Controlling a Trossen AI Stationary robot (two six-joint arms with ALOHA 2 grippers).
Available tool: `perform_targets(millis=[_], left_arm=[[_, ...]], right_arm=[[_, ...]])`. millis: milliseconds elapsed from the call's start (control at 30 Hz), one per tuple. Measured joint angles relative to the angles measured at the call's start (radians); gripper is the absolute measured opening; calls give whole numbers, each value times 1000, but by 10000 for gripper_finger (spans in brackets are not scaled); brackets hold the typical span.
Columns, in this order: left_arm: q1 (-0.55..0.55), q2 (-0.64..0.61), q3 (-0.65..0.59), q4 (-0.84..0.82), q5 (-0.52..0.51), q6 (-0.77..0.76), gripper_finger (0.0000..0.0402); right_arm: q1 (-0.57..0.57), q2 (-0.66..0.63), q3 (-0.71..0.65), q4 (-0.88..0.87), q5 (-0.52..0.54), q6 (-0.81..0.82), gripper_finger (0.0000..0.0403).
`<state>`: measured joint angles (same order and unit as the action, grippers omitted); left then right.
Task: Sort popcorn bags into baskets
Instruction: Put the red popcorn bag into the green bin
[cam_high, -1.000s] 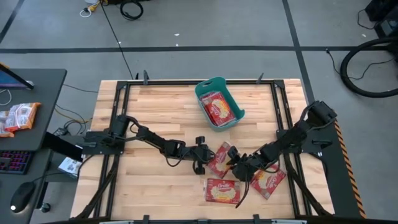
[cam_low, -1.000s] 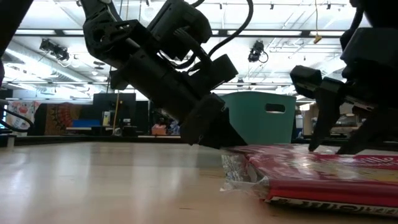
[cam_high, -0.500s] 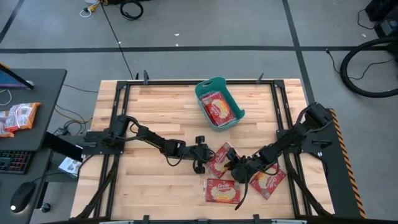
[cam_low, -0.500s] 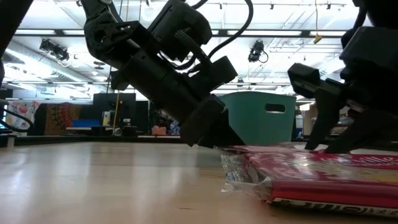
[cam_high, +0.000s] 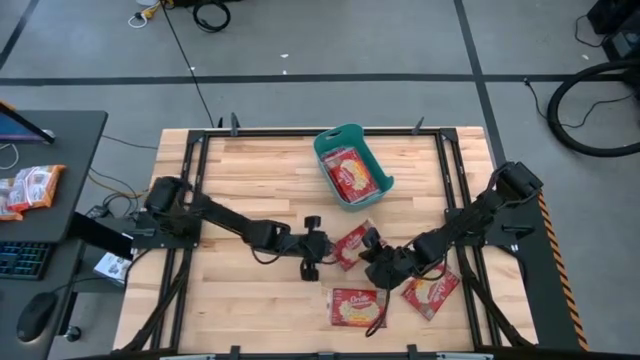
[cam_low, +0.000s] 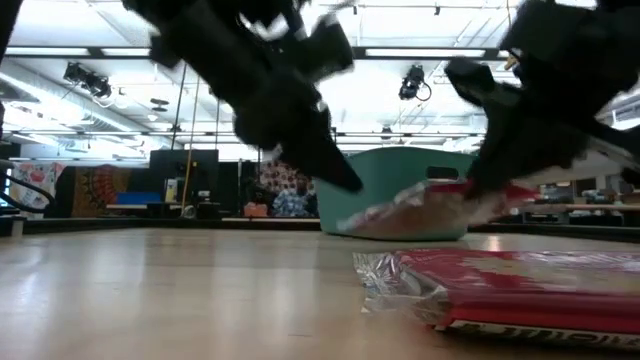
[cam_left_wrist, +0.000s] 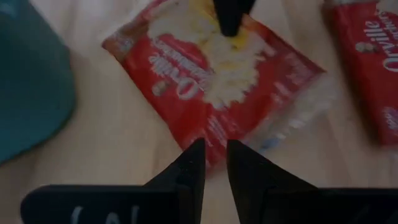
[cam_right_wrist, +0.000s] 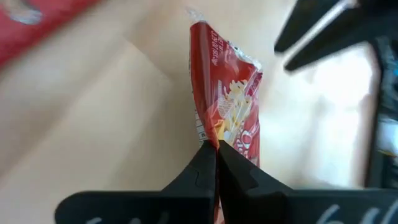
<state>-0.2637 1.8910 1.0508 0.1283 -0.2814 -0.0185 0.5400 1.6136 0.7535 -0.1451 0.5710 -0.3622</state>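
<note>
One popcorn bag (cam_high: 350, 243), red with a yellow picture, is raised at the table's middle, with my right gripper (cam_high: 374, 256) shut on it. My left gripper (cam_high: 322, 250) stands just left of the bag, above its low end (cam_low: 347, 224). Its fingers are a narrow gap apart with nothing between them (cam_left_wrist: 214, 163). Two more popcorn bags lie flat on the table, one at the near edge (cam_high: 357, 307) and one under my right arm (cam_high: 432, 290). The teal basket (cam_high: 330, 152) at the far middle holds another bag (cam_high: 351, 174). My right gripper pinches the bag's edge (cam_right_wrist: 216, 140) on its right-hand side between its two shut fingers, coming from the table's right and slanting down. The bag is tilted, with the held end high (cam_low: 492, 196) and the left end low. Whether the low end touches the table, I cannot tell.
An orange-and-white snack packet (cam_high: 30, 186) lies on the dark desk (cam_high: 70, 140) left of the table. Bare wood is free at the table's left and far right.
My right gripper has shut on the bag's right edge and raised it, so the bag has left the table and now tilts. My left gripper has risen off the bag's left end and drawn back toward the table's left edge.
</note>
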Motion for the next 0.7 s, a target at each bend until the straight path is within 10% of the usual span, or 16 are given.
perform_targets(millis=[267, 700], left_arm=[[-82, -199, 0, -188, -210, 4, 71], [-123, -295, -1, -307, -230, -24, 71]], right_arm=[[16, -14, 180, -279, 196, 1, 7], [-142, -127, 397, -369, 266, 240, 6]])
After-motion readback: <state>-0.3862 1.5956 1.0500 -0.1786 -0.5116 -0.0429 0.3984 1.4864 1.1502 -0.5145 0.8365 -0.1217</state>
